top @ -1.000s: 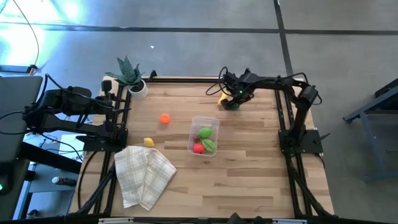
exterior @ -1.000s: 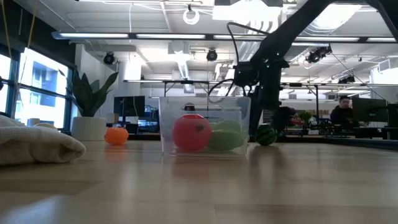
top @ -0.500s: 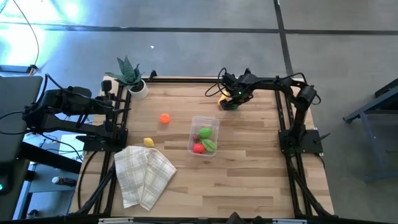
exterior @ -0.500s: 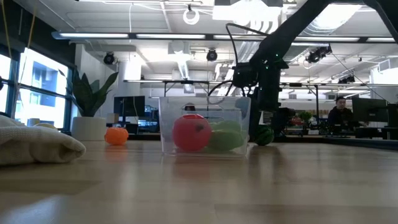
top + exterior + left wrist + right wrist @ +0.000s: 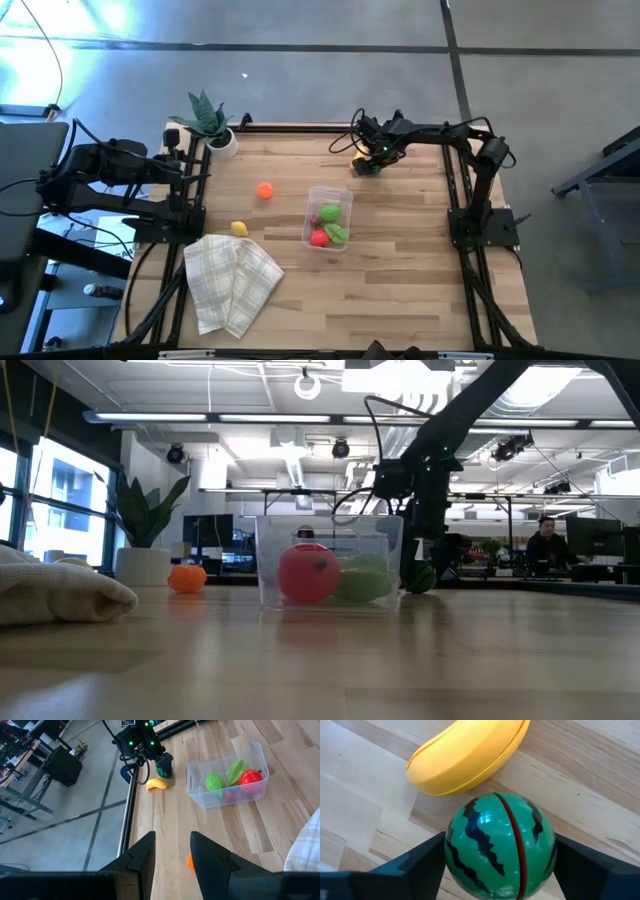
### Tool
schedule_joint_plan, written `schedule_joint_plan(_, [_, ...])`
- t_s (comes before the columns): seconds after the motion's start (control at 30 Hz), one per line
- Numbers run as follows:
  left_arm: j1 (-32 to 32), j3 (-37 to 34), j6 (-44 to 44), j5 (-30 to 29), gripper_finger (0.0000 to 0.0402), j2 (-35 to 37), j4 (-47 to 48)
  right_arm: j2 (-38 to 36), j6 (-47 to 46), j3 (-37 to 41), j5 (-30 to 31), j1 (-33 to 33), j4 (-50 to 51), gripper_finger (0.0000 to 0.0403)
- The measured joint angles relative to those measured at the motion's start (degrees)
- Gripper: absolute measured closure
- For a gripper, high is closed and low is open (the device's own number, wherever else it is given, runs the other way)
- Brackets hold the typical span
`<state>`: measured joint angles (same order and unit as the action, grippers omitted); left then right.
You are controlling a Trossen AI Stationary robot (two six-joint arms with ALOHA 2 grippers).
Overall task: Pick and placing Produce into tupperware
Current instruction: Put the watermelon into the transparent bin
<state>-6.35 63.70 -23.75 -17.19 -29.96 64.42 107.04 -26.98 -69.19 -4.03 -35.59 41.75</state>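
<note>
The right pincer grips the toy watermelon at the bench's far side, just beside the toy banana. Lift straight up so the banana stays put, then carry it over the clear tupperware. The left pincer waits open off the bench's left edge.

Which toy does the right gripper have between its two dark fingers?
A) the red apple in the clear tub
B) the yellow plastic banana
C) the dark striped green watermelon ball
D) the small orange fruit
C: in the right wrist view the dark striped green watermelon ball sits between the right gripper fingers, with the yellow plastic banana lying free beside it.
</note>
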Motion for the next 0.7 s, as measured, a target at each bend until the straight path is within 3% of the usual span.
schedule_joint_plan(0.7, [0.0,0.0,0.0,-0.02,0.0289,-0.02,0.0,0.0,0.0,-0.02,0.0,0.0,-0.01,0.0106])
